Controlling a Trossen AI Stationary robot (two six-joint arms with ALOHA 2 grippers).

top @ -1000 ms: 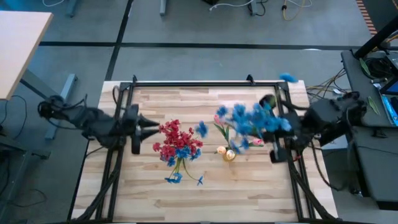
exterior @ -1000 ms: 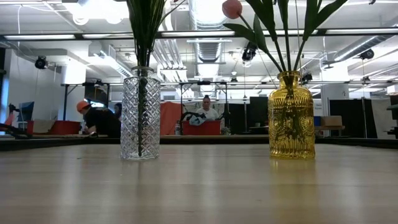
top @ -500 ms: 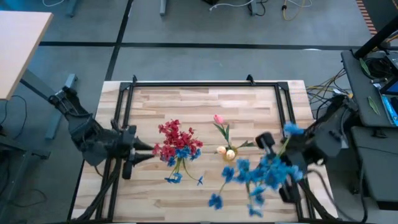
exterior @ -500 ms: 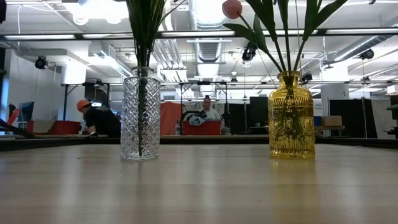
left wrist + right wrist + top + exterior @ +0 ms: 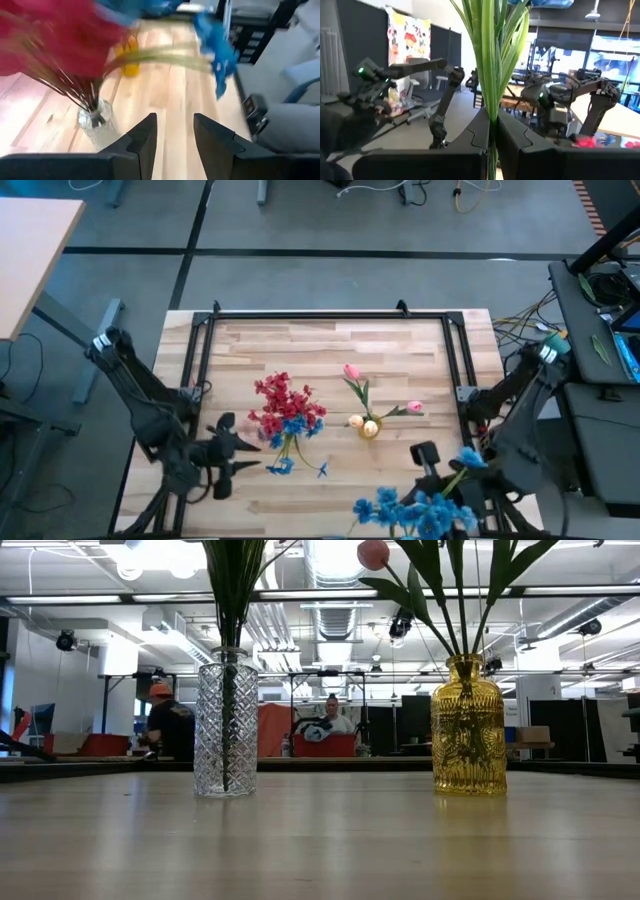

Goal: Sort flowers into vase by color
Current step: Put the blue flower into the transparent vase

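Note:
A clear glass vase [image 5: 287, 442] holds red blossom sprays [image 5: 278, 402] and some blue ones; the low view shows it as the clear glass vase [image 5: 225, 725]. A yellow vase [image 5: 369, 428] holds pink and cream tulips [image 5: 351, 372], and appears again as the yellow vase [image 5: 468, 730]. My right gripper [image 5: 430, 465] is near the table's near right corner, shut on a bunch of blue flowers [image 5: 412, 512]. My left gripper [image 5: 238, 455] is open, left of the clear vase and near of it, touching nothing. The clear vase [image 5: 95, 120] sits just ahead of its fingers. My right gripper [image 5: 492, 120] pinches the green stems [image 5: 492, 95] of the blue flower bunch between its two fingers, several stems together. The fingers lie across the stems. The bunch is lifted clear of the table, with the blue blossoms [image 5: 400, 510] spreading over the near edge.
A black frame [image 5: 330, 313] runs along the table's far edge and down both sides. Bare wood lies between the two vases and along the far half of the table. People work in the room beyond the table [image 5: 165, 725].
My right gripper has swung the blue bunch from the far right part of the table, beside the tulips, down to the near right corner. My left gripper has drawn back from beside the red sprays toward the near edge.

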